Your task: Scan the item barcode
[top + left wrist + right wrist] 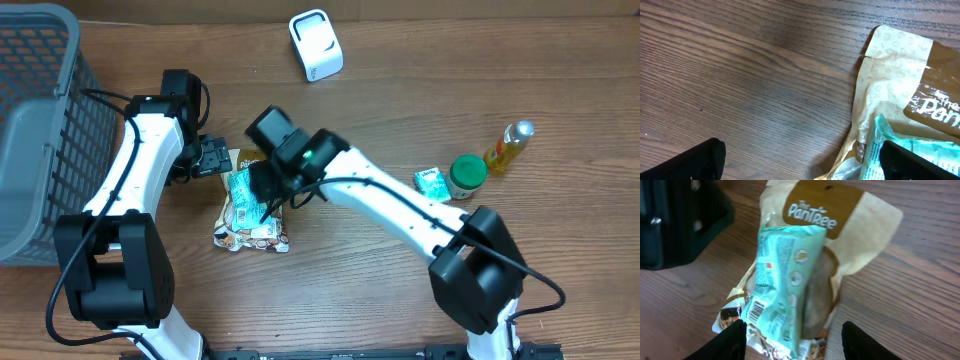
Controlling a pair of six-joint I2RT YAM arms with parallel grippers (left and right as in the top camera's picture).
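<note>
While spread, the right gripper [795, 336] overhangs the packet [781, 277].

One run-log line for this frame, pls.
left gripper: open, beside brown pouch | right gripper: open, over teal packet lying on pouch | barcode: facing up | scanner: clear of both arms

Desk [400, 80]: mid-brown wood with fine dark grain. Basket [40, 120], left: grey open mesh. Scanner [316, 45], far centre: white, with a grey outline on its face. Packet [780, 280]: pale teal with white panels, a small red mark and a black-on-white barcode [755, 311]. Pouch [870, 220]: cream, faintly patterned with small round icons; brown label [825, 205] with white lettering. Right group: teal-and-white carton [432, 182], green-lidded jar [467, 175], yellow bottle [508, 145] with a pale cap. Left arm [140, 170] and right arm [390, 205]: white shells, black joints.
</note>
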